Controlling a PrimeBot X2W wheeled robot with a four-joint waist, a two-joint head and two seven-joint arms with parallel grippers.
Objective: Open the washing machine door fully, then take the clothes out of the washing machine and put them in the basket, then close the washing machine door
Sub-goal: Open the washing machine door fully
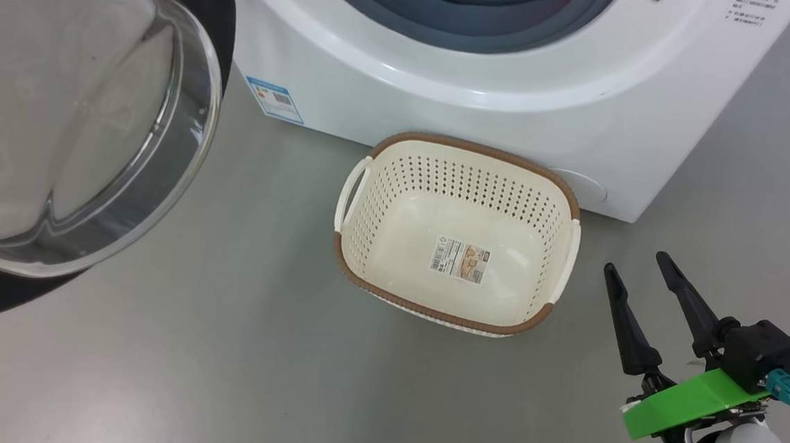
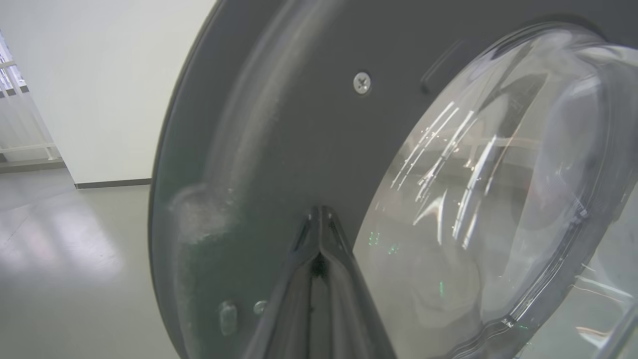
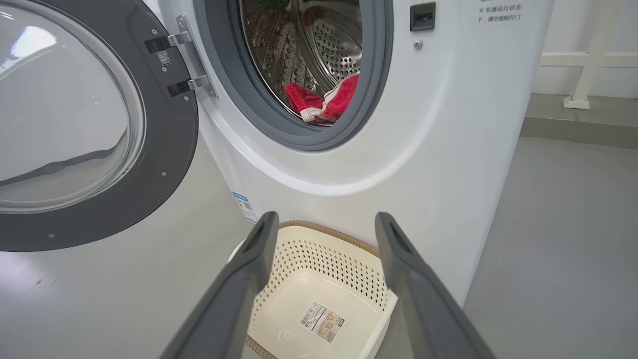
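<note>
Left of the washing machine (image 1: 516,77), the washing machine door (image 3: 164,164) stands swung out, with the closed left end effector (image 2: 319,219) at its inner frame: push steadily there. Clothes (image 3: 324,102) lie inside the machine, the basket (image 1: 466,146) sits at its foot, and the right end effector (image 1: 635,262) is open.

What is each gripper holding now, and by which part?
Nothing. The left gripper is shut empty, tips at the dark ring of the washing machine door; the right gripper hangs open, empty, beside the basket.
</note>
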